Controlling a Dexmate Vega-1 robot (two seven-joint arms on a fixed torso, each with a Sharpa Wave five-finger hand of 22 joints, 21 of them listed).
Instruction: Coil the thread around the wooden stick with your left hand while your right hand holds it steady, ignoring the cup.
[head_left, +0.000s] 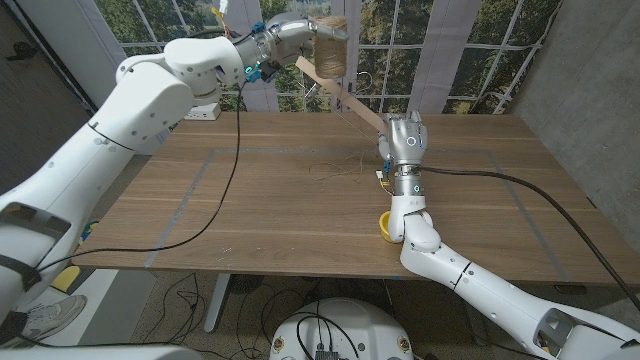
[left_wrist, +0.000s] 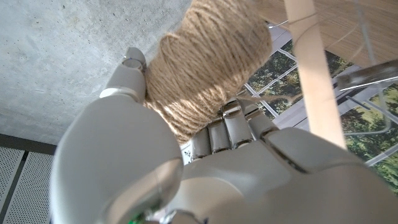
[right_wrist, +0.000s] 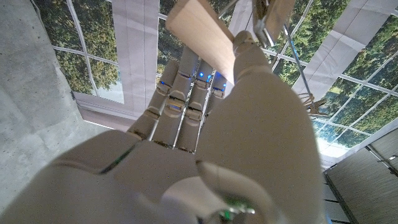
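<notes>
Two hands share this job, and the step in hand looks like the winding itself. The right hand (head_left: 405, 140) stands above the table (head_left: 280, 200) with its fingers wrapped round the lower end of the wooden stick (head_left: 350, 100), which slants up and away from it toward the left hand (head_left: 320, 45); the right wrist view shows the fingers closed about the flat slat (right_wrist: 202, 34). The left hand is raised by the stick's upper end, its fingers closed around a fat spool of thread (left_wrist: 211, 56), with the stick (left_wrist: 314, 74) running just beside the spool. I cannot tell how many turns already sit on the stick; a thin strand seems to cross it near the top of the left wrist view. To do the step well, the left hand should carry the spool around the stick in even loops, keeping the strand lightly taut so each turn lies beside the last one rather than slipping down toward the right hand. The right hand should keep a firm hold and not let the stick roll or tilt. A yellow cup (head_left: 386, 226) sits on the table just behind the right wrist; leave it alone.
</notes>
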